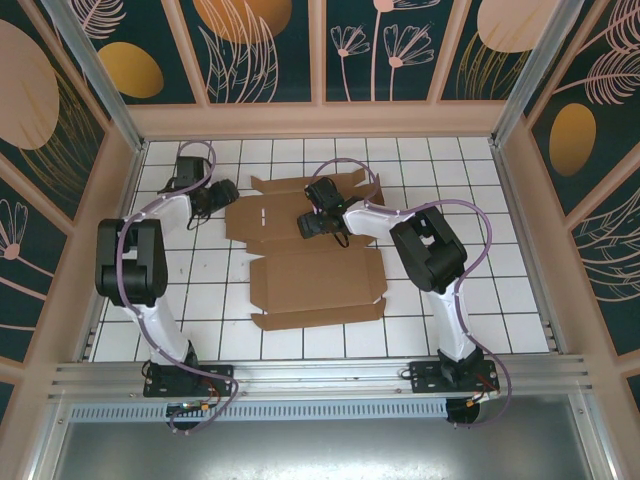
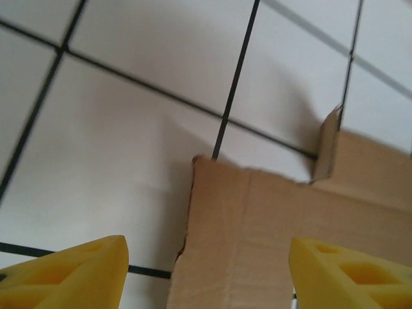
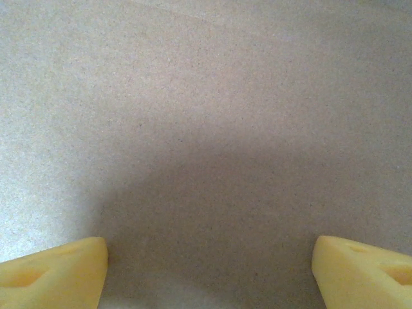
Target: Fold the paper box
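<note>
While working at the box (image 1: pixel 310 270), lying as a flat blank on the tiles (image 1: pixel 200 290), watch for sliding. Holds nothing in the left gripper (image 2: pixel 206 270): jaws apart, straddling the blank's far-left corner just above the tiles. Holds nothing in the right gripper (image 3: pixel 209 264) either: jaws wide, low over bare cardboard. Could shove the blank sideways instead of creasing it, if pressed unevenly; could crumple the corner or tear a tab, if pinched off the crease. Shows no readable brand, label or writing.

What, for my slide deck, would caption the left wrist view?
Open left gripper over a corner of the flat paper box on the white tiled table, one small tab upturned.
</note>
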